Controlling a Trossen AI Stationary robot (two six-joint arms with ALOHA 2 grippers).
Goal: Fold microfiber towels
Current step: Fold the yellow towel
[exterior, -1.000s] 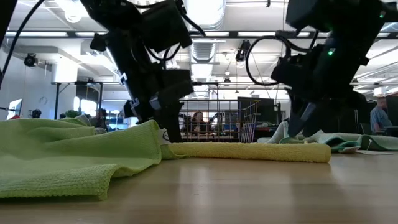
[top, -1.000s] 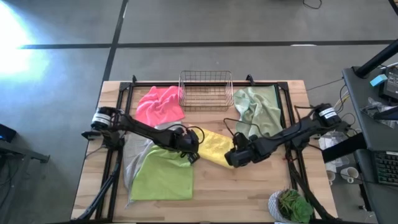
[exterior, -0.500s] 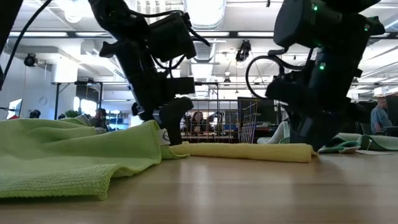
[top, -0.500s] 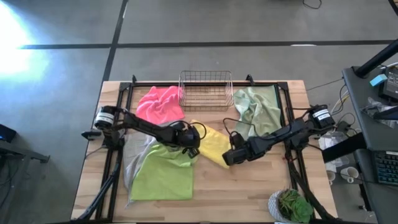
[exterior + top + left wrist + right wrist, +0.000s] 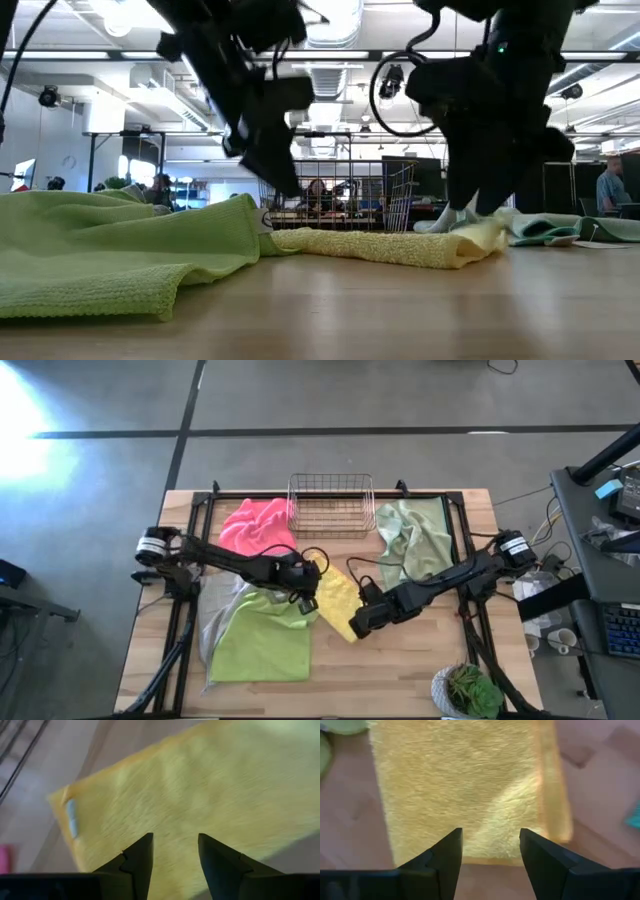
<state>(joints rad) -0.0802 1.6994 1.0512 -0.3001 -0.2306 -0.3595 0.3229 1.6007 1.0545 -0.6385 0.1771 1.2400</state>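
Yellow towel (image 5: pixel 337 598) at mid-table, folded into a narrow strip, long axis on a diagonal: far end toward the copper wire basket (image 5: pixel 331 506), near end toward the front edge of the table (image 5: pixel 400 680). Lies flat along most of its length in the low view, with the right-hand end (image 5: pixel 470 240) rucked up off the wood. Carries a small white label (image 5: pixel 72 817) near one short edge in the left wrist view.

Left gripper (image 5: pixel 305 582) just beside the strip's far-left side, fingers (image 5: pixel 140 860) parted, hovering over the yellow pile with nothing between them. Right gripper (image 5: pixel 362 619) at the strip's near end, fingers (image 5: pixel 447 855) part open, poised over the short edge, also holding nothing.

Overlaps the lime green towel (image 5: pixel 262 640) at its left side; that one spread roughly square toward the front-left corner. Light grey towel (image 5: pixel 218 608) tucked partly under the lime one, toward the left rail. Hot pink towel (image 5: pixel 257 528) crumpled left of the basket; pale sage green towel (image 5: pixel 413 538) crumpled right of it, against the back-right of the table.

Bare wood in front of and to the right of the strip, running to the front edge; potted plant (image 5: pixel 466 690) at the front-right corner
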